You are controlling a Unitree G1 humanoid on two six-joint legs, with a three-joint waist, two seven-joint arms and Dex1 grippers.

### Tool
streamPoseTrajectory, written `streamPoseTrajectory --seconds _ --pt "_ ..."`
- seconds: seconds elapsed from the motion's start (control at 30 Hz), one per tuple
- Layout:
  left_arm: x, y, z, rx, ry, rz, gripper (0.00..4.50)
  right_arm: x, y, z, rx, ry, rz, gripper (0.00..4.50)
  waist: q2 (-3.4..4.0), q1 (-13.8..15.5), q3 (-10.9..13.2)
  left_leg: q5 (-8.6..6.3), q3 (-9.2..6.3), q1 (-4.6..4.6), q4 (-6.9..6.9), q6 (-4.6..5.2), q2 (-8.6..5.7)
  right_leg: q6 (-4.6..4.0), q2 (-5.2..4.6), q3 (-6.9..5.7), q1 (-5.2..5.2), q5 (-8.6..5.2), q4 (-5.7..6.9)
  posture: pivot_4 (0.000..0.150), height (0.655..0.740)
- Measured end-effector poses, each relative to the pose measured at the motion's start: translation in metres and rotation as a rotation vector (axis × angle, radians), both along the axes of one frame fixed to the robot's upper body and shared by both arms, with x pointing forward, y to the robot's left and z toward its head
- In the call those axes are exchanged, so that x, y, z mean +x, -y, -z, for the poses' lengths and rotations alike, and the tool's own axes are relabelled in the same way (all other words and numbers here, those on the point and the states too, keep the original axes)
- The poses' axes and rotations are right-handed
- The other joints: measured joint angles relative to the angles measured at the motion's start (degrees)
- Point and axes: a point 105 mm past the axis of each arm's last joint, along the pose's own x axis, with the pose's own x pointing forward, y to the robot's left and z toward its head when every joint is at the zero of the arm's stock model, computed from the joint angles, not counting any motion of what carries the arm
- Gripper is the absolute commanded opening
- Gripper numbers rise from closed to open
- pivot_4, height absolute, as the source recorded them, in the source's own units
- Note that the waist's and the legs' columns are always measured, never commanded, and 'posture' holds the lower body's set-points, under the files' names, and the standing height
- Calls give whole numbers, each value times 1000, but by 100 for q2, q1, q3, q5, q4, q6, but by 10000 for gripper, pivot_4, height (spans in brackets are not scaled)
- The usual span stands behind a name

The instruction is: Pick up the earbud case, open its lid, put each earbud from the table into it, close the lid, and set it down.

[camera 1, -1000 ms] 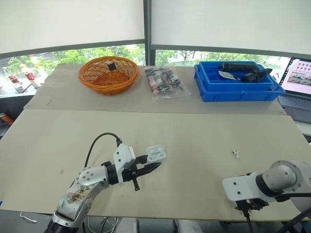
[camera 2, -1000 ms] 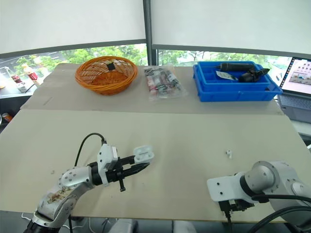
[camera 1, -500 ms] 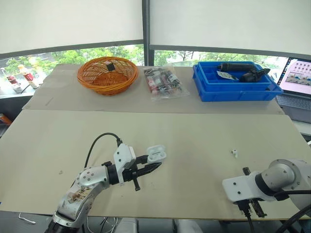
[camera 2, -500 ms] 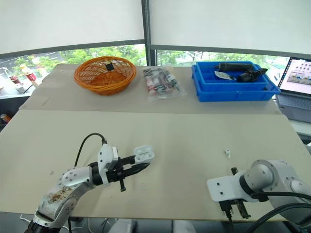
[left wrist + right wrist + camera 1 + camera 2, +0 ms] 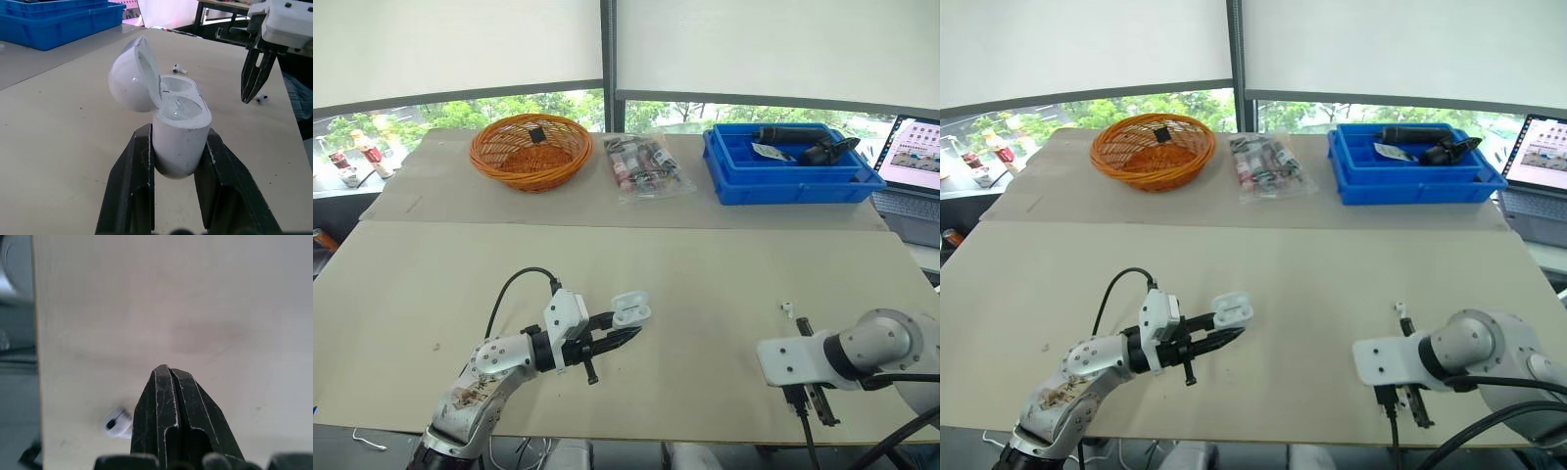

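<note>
My left gripper (image 5: 179, 138) is shut on the white earbud case (image 5: 181, 132) and holds it upright above the table's near left. The case's lid (image 5: 132, 76) is tipped open. One white earbud (image 5: 787, 308) lies on the table at the right. A second earbud (image 5: 117, 422) lies close to the table's front edge. My right gripper (image 5: 168, 369) points down at the table with its fingers shut and nothing between them. Its tip (image 5: 252, 97) stands just beside that second earbud (image 5: 262, 98), and whether they touch I cannot tell.
At the far side stand an orange wicker basket (image 5: 530, 149), a clear packet of items (image 5: 646, 166) and a blue bin (image 5: 793, 168) with tools. A laptop (image 5: 915, 157) sits at the far right. The table's front edge runs close by the right gripper.
The right gripper has shut, and its arm has moved forward over the table toward the earbuds. The left gripper and the case have stayed put.
</note>
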Motion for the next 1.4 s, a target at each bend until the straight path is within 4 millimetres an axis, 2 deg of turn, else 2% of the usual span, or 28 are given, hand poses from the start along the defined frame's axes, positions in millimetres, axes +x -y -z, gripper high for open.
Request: streamPoseTrajectory --seconds 0.1,0.13,0.27,0.3,0.5,0.73,0.83,0.93,0.97,1.17,1.4 --pt "0 0 0 -3 -1 -2 5921 -5 -6 -12 52 -8 -5 0 2 26 1 -2 0 -3 -1 3 0 1 -1 -1 -1 0 -3 1500 7114" --pt "0 0 0 -3 -2 -2 5921 -7 -4 -14 46 -12 -9 6347 3 33 1 -2 0 -4 -1 4 0 1 -2 -2 -1 -1 -4 1500 7114" --pt "-1 0 1 -6 -7 -6 5921 -15 14 -10 -69 -23 -63 19311 2 26 1 -3 0 -4 0 5 -1 1 -3 -3 0 -1 -8 1500 7114" --pt "-1 0 1 -8 -7 -6 5921 -16 17 -7 -94 -20 -89 19591 3 22 1 -3 1 -3 -1 5 -1 1 -3 -2 0 -1 -6 1500 7114" --pt "-1 1 1 -12 -8 -8 5921 -22 34 5 -177 -27 -193 19591 6 1 2 -3 2 -1 -2 5 0 1 -2 0 -1 -1 -4 1500 7114" --pt "-1 0 2 -12 -10 -13 5921 -28 38 13 -135 -62 -146 19591 5 14 2 -3 2 -2 -1 5 -1 1 -2 0 0 -1 -3 1500 7114" --pt "0 -1 2 -12 -10 -17 5921 -29 33 3 -68 -76 -94 11794 6 11 2 -3 1 -2 -1 5 -1 1 -2 1 0 -1 -2 1500 7114" --pt "-1 -1 2 -12 -12 -18 5921 -28 29 -10 -20 -69 -44 1158 6 14 2 -3 1 -1 -1 5 0 1 -1 0 1 -1 -1 1500 7114" --pt "-1 -1 3 -12 -13 -18 5921 -27 29 -11 -12 -64 -35 174 6 15 2 -3 1 -1 -1 5 0 1 -1 0 1 -1 -1 1500 7114" --pt "-1 -1 3 -12 -15 -19 5921 -11 40 -2 -66 23 24 0 6 15 2 -3 2 -1 0 5 -1 1 -2 0 0 -1 -3 1500 7114" --pt "-1 -1 3 -13 -15 -18 5921 -13 44 18 -81 -24 30 0 6 14 2 -3 2 -2 0 5 -1 1 -2 2 0 -1 -3 1500 7114"
